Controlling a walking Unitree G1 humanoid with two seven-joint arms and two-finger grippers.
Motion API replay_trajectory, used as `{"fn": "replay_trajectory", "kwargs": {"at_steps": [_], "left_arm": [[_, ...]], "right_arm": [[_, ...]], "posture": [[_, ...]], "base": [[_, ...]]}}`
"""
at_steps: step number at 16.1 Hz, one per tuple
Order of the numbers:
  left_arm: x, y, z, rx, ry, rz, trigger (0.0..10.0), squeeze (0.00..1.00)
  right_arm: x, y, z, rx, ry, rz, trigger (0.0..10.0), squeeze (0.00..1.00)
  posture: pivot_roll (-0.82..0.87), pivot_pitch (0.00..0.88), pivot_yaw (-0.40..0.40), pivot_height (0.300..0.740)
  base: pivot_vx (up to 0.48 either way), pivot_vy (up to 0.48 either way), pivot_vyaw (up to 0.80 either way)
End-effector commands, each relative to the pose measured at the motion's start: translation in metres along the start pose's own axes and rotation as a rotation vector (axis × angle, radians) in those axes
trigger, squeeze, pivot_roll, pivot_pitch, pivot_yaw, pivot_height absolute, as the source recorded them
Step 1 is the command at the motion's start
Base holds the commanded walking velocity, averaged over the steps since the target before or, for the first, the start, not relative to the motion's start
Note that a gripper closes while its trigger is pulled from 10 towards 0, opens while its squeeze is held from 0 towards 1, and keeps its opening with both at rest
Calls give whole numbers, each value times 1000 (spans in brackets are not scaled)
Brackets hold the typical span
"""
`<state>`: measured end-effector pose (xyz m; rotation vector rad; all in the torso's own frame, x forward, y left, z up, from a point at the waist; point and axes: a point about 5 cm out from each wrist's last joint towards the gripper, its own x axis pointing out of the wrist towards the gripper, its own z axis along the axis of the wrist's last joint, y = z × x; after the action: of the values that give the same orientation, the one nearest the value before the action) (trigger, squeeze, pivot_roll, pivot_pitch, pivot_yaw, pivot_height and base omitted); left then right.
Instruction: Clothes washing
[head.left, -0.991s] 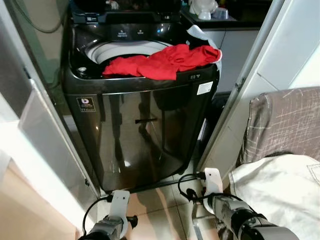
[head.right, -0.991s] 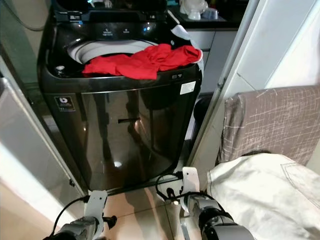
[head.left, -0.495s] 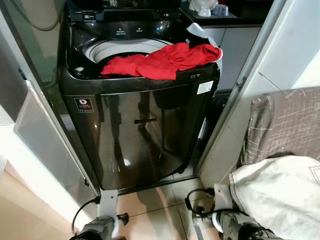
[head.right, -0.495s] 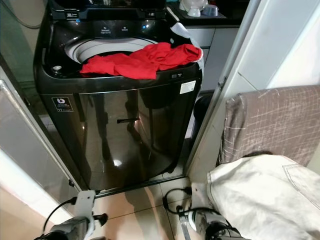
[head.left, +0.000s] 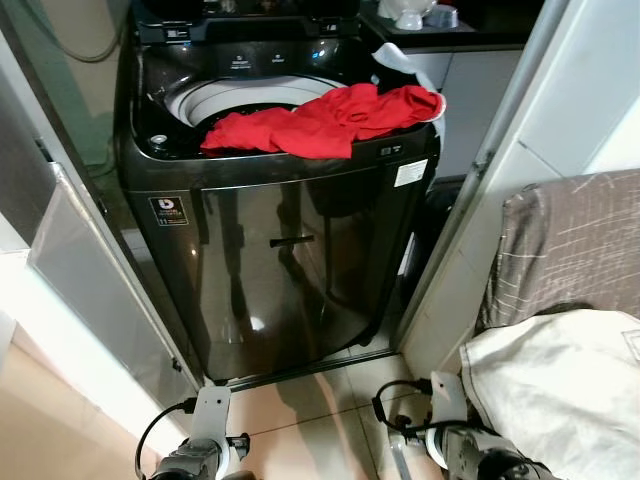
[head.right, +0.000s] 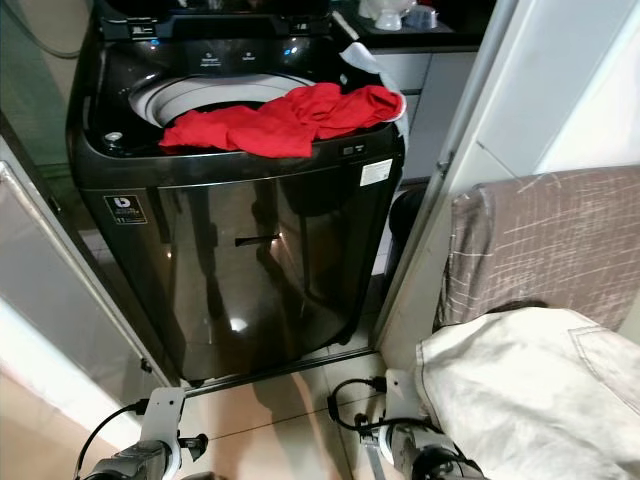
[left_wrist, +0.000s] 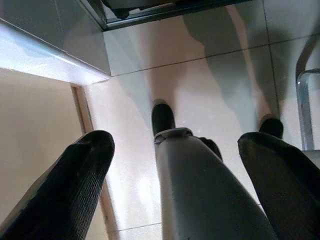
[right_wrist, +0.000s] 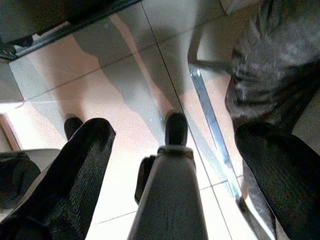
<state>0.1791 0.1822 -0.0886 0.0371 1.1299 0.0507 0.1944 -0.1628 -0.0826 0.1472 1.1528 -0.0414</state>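
Grippers first: our left gripper hangs low over the tiled floor, its fingers spread wide, holding nothing and touching nothing. Our right gripper hangs the same way, fingers wide apart and empty, above the floor beside a metal chair leg. Ahead of us stands the dark washer with its lid up. Red clothes lie draped over its front right rim, partly hanging into the drum. To our right sits a chair with a white garment on it, well apart from the washer.
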Motion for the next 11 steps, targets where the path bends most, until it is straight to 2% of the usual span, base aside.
{"fn": "replay_trajectory", "kwargs": {"at_steps": [1,5,11], "left_arm": [[0,-1,-1,33,-2,-8,10000,0],[0,-11,4,91,-24,-41,10000,0],[0,-10,6,108,-32,-34,10000,0]], "right_arm": [[0,-2,-2,19,7,-13,10000,0],[-1,0,11,8,-28,-24,10000,0],[-1,1,12,-25,-31,-19,10000,0]], "posture": [[-47,30,-10,740],[-51,22,-9,740],[-31,7,-13,740]], "base": [[0,0,0],[0,0,0],[0,0,0]]}}
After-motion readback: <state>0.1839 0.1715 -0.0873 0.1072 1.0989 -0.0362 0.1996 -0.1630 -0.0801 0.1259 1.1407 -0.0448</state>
